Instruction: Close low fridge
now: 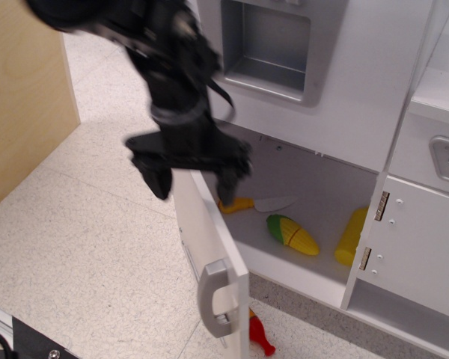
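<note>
The low fridge (307, 191) is a white compartment under a panel with a grey dispenser. Its flat white door (209, 239) with a grey curved handle (212, 299) stands partly open, swung out toward the front. My black gripper (194, 179) is blurred with motion and hangs above the door's top edge. Its two fingers (157, 176) stand apart, one on each side of the door, gripping nothing. Inside the fridge lie a toy corn cob (292, 233), a toy knife (256, 203) and a yellow bottle (350, 236).
A red and yellow toy bottle (259, 333) lies on the floor, partly hidden behind the door. A white cabinet door with metal hinges (415, 254) is to the right. A wooden panel (22, 97) stands at the left.
</note>
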`<action>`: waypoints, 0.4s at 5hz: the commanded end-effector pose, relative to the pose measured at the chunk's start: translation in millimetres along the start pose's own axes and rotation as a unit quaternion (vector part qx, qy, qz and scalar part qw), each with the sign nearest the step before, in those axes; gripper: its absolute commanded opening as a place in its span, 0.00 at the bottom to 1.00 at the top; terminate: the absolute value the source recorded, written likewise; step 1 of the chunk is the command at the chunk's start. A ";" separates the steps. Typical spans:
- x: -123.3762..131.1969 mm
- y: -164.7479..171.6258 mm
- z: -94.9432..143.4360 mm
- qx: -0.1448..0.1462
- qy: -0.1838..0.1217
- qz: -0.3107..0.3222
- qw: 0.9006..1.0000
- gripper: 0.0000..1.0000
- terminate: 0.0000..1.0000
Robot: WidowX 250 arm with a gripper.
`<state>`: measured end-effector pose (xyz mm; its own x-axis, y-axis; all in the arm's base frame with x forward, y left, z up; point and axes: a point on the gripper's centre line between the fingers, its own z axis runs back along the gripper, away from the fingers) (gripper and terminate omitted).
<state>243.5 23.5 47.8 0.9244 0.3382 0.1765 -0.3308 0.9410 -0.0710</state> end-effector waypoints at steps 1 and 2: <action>-10.9 62.8 14.1 0.026 -0.008 -0.021 0.999 1.00 0.00; -12.4 84.4 -21.7 0.061 0.001 -0.037 0.997 1.00 0.00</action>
<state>205.6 93.1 6.4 0.9531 0.2664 0.1436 -0.2773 0.9588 0.0613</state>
